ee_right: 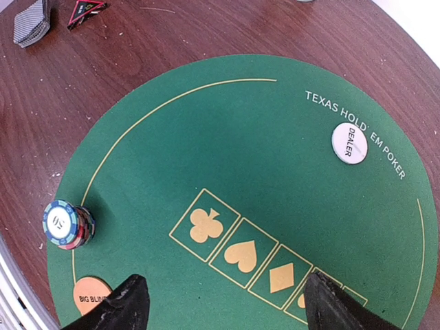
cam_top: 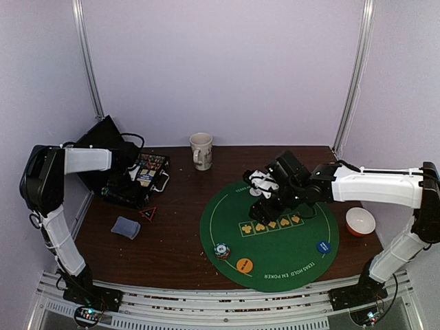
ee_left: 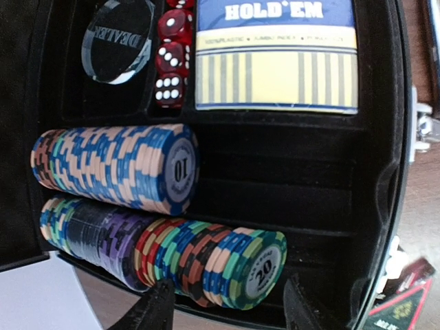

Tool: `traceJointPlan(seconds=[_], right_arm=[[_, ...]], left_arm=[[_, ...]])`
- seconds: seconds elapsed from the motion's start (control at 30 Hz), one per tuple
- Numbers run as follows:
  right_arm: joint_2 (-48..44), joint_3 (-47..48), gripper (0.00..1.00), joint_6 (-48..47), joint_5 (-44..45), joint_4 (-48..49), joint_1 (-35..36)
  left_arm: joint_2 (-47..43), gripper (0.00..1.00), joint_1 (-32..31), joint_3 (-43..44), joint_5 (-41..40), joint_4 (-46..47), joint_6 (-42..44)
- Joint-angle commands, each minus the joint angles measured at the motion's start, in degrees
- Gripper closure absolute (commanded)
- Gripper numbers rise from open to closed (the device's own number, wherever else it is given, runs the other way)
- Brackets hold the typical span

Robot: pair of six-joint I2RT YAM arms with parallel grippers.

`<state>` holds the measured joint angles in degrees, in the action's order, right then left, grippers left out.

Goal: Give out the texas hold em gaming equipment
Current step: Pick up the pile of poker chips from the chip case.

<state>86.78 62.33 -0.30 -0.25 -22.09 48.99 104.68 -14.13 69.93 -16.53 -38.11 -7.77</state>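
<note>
— Dark surface (cam_top: 172,240), green mat (cam_top: 275,271) on it. Where was the gear?
— Chip stack (ee_right: 67,223), orange disc (ee_right: 89,294) and dealer button (ee_right: 348,143) lay on the mat; cards (cam_top: 126,227) left of it.
— The fingers?
— Right fingers (ee_right: 127,306) hung wide, empty, over the mat; left fingers (ee_left: 155,309) stood parted at the chip case (ee_left: 289,185) left of the mat, probably lining up more chips.

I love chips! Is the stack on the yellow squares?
No, the chip stack stands at the green mat edge, apart from the squares.
</note>
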Motion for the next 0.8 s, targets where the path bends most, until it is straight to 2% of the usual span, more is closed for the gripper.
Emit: traceJointPlan(seconds=[0.0, 0.27, 0.4, 0.77], right_arm=[[1.0, 1.6, 0.20, -0.4, -1.6, -1.2, -0.3], [1.9, 2.3, 0.20, -0.4, -2.7, -2.1, -0.3], [2.3, 2.4, 0.20, -0.3, -3.0, -2.2, -0.3], [3.1, 3.4, 0.20, -0.7, -3.4, -4.2, -0.3]], left_arm=[[2.5, 0.43, -3.1, 2.0, -9.6, -1.5, -0.2], [3.6, 0.43, -4.1, 3.8, -18.1, -4.0, -1.6], [3.6, 0.43, -4.1, 3.6, -18.8, -4.0, -2.1], [4.8, 0.45, -2.3, 0.3, -5.4, 2.8, -0.4]])
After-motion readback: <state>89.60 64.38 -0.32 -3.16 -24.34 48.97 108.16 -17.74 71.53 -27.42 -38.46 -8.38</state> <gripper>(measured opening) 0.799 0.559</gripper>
